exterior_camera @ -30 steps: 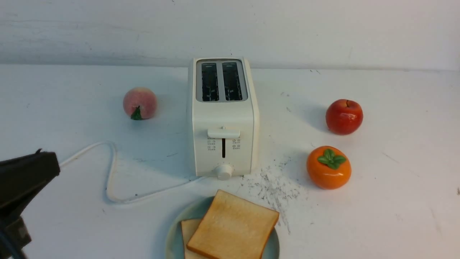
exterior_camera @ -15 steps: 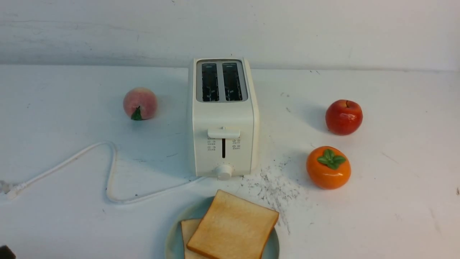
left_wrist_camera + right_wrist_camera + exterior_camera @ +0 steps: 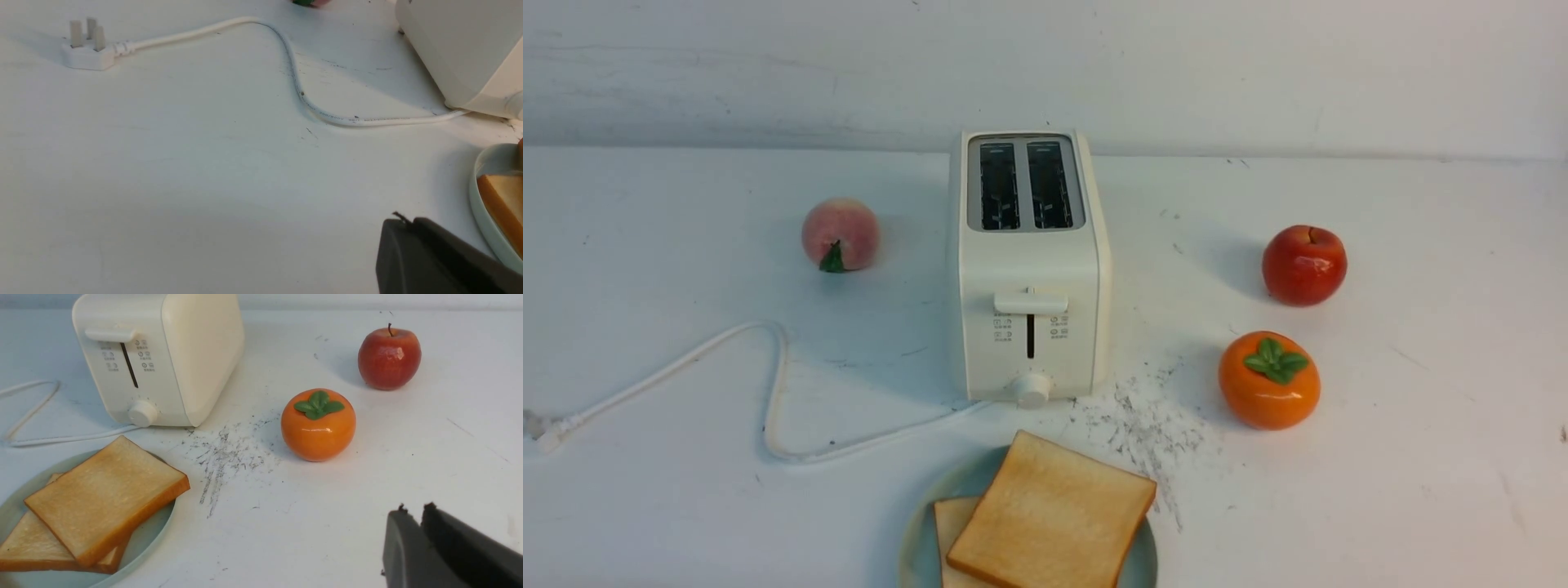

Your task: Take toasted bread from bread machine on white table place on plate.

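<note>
Two slices of toasted bread lie stacked on the plate (image 3: pixel 915 549) at the table's near edge: the top slice (image 3: pixel 1052 514) sits askew over the lower one (image 3: pixel 953 523). Behind it on the white table (image 3: pixel 1421 457) stands the bread machine (image 3: pixel 1029 269), both slots empty. Neither gripper shows in the front view. In the left wrist view my left gripper (image 3: pixel 402 220) is shut and empty, low over the table beside the plate (image 3: pixel 484 204). In the right wrist view my right gripper (image 3: pixel 412 509) is shut on nothing, apart from the toast (image 3: pixel 106 494) and the plate (image 3: pixel 151 535).
A peach (image 3: pixel 840 233) lies left of the toaster. A red apple (image 3: pixel 1304 265) and an orange persimmon (image 3: pixel 1269 380) stand to its right. The white cord (image 3: pixel 776 384) loops across the left side to a plug (image 3: pixel 86 53). Dark speckles (image 3: pixel 1152 425) mark the table beside the plate.
My left gripper has drawn back out of the front view at the lower left. The toast, plate and toaster have not moved.
</note>
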